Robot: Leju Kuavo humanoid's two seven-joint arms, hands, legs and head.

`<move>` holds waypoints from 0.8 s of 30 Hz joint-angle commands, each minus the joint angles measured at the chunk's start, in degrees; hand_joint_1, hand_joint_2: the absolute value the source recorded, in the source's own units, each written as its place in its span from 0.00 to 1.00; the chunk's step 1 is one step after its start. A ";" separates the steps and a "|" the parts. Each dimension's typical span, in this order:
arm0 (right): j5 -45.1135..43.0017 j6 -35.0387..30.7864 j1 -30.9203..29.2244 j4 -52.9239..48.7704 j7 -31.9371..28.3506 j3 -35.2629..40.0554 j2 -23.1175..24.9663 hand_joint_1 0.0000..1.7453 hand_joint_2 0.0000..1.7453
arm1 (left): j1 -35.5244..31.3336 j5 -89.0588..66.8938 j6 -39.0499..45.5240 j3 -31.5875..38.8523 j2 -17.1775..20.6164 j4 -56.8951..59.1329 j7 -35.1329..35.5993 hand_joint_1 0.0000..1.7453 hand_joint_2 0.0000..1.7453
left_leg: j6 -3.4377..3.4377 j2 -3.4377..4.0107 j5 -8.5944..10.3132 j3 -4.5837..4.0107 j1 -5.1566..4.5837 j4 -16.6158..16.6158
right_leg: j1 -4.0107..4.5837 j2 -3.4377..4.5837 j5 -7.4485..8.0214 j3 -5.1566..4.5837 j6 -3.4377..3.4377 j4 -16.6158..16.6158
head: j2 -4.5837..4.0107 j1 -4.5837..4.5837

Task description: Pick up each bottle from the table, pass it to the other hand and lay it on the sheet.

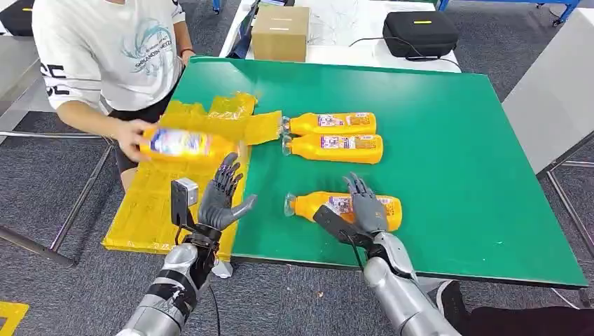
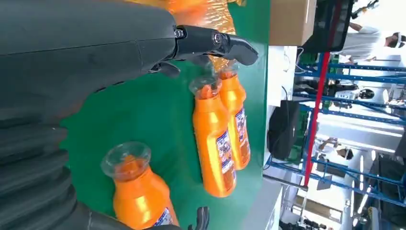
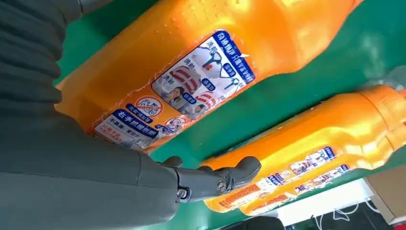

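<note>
The right hand is lying over the bottle near the desk's front edge; whether its fingers are gripping seems unclear. The left hand is hovering released beside the sheet, where a person is holding another bottle.

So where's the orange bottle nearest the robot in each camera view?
Head view: nearest bottle lies low centre, under the right robot hand.
Left wrist view: bottom left, clear cap up.
Right wrist view: large, across the top.
Shared landmark: the two side-by-side bottles.
</note>
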 commanded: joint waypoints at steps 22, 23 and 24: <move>-9.41 39.74 -21.67 20.06 -1.12 17.88 -13.98 1.00 1.00 | -8.34 0.07 -7.64 1.43 0.92 13.39 -3.80 0.00 1.00 | 0.21 -0.22 0.17 0.41 -0.15 0.00 | -0.12 -0.26 0.09 0.51 0.13 -0.09 | 0.00 -0.02; -10.35 38.21 -21.25 19.85 -0.48 18.14 -13.44 1.00 1.00 | -8.10 0.14 -7.56 1.48 0.99 13.02 -3.84 0.00 1.00 | 0.18 -0.25 0.14 0.48 -0.13 -0.02 | -0.10 -0.29 0.06 0.60 0.09 -0.11 | 0.00 0.00; -11.67 35.83 -20.51 19.34 -0.13 17.60 -12.88 1.00 1.00 | -7.80 0.24 -7.45 1.57 1.06 12.57 -3.78 0.00 1.00 | 0.20 -0.21 0.17 0.47 -0.14 -0.03 | -0.11 -0.25 0.10 0.57 0.12 -0.13 | 0.00 0.00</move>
